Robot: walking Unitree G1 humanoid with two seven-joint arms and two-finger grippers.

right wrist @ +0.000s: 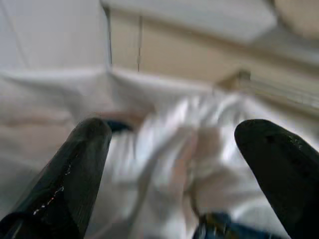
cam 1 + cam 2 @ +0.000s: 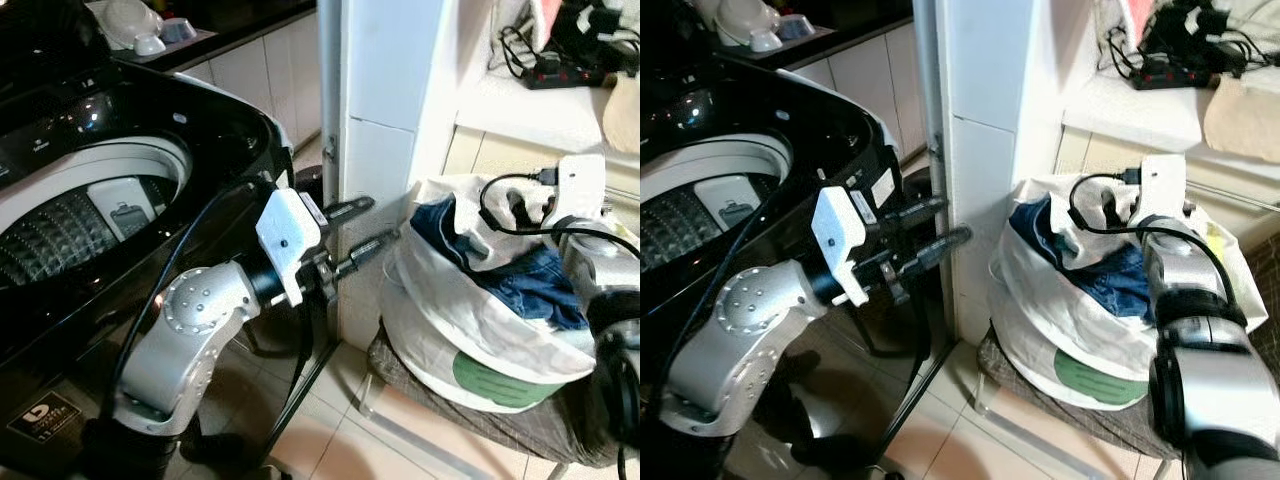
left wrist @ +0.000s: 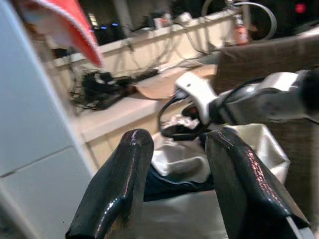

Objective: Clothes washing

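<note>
The right claw [image 1: 174, 164] is held spread over the white laundry bag [image 2: 470, 330] on a stool; the left claw [image 2: 362, 228] is spread beside it. The blue denim [image 2: 530, 285] inside is judged soft, fairly heavy, best pinched at a raised fold

Two black fingers [image 3: 124, 184] of the left gripper [image 3: 174, 189] stand apart at the bottom of the frame. Beyond them a white bag [image 3: 189, 209] holds blue cloth [image 3: 174, 181]. The silver right arm [image 3: 259, 102] reaches in from the right above it.
</note>
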